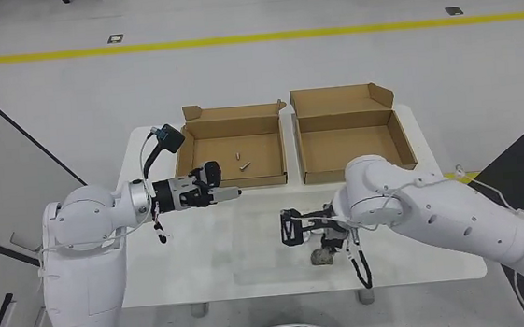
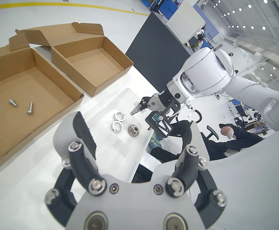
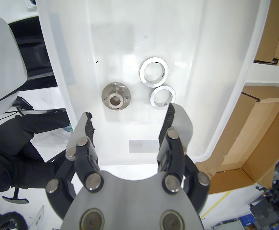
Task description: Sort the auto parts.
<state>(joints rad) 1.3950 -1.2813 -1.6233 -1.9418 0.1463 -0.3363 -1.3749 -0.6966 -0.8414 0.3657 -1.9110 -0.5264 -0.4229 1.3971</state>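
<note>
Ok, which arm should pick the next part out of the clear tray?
Right, likely. The right gripper hangs open over the tray, close to the shaft collars and flanged hub. The left gripper, also open and empty, sits off by the cardboard box holding two bolts.

Nothing readable anywhere, tbh. Closest candidate: a pale sticker (image 3: 143, 146) on the bottom of the white tray (image 3: 218, 122), lower middle of the right wrist view, too washed out to make out. Same for the dark square floor marker (image 1: 115, 37), upper left of the top view: way too tiny.
</note>
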